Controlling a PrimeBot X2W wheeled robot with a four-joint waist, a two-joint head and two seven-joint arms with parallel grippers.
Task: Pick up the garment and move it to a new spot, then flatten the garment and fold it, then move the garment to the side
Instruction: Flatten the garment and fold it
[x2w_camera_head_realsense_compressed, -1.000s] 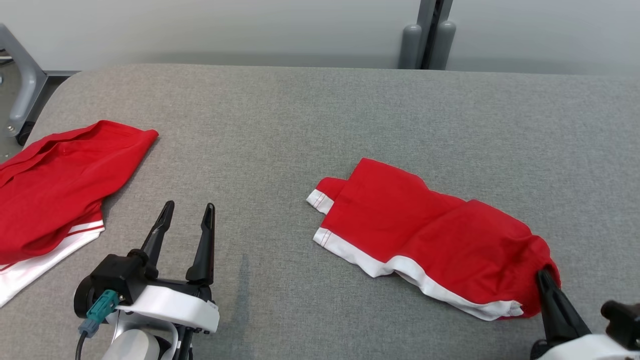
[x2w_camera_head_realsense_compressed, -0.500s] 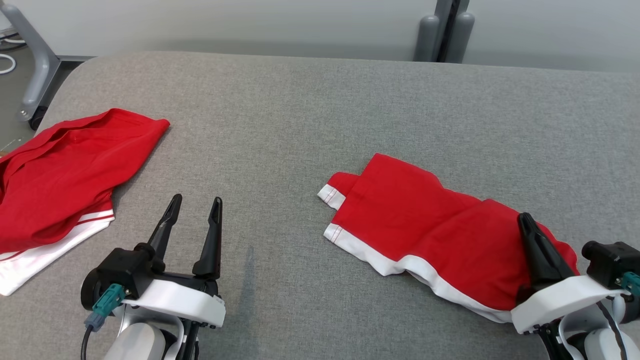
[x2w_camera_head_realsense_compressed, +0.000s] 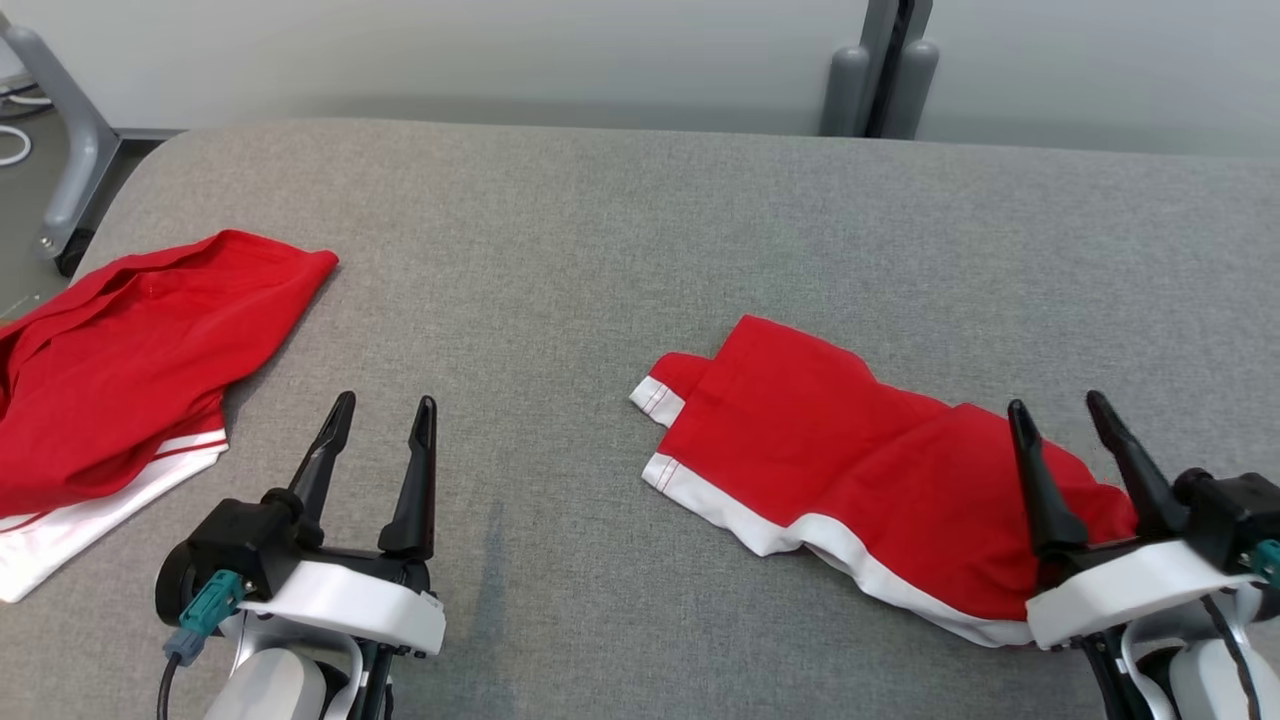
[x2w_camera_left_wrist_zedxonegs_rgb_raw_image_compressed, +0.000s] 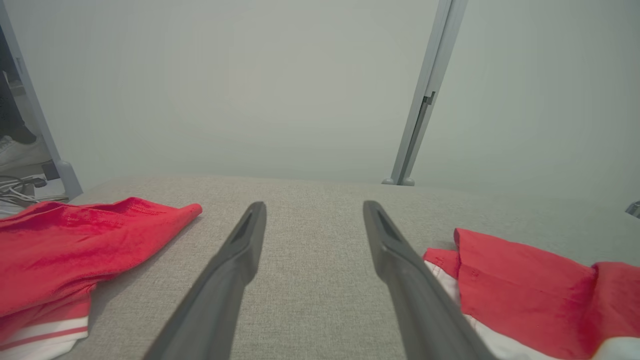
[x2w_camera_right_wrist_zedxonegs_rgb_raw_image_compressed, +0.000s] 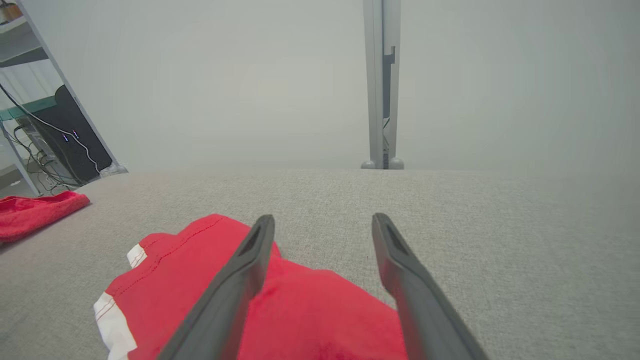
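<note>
The grey table (x2w_camera_head_realsense_compressed: 600, 220) carries the folded red garment (x2w_camera_head_realsense_compressed: 850, 460) right of centre. The right claw (x2w_camera_head_realsense_compressed: 1056, 402), clamped on its right end a second ago, now stands apart above that end. The left claw (x2w_camera_head_realsense_compressed: 386, 400) remains apart, holding nothing.

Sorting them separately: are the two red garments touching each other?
Apart. The head view shows bare grey tabletop between the left garment and the right garment.

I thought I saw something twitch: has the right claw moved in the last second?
Yes. Judged against the grey post, the right claw has moved toward it, from the near right corner of the red garment to over the cloth, and has opened.
</note>
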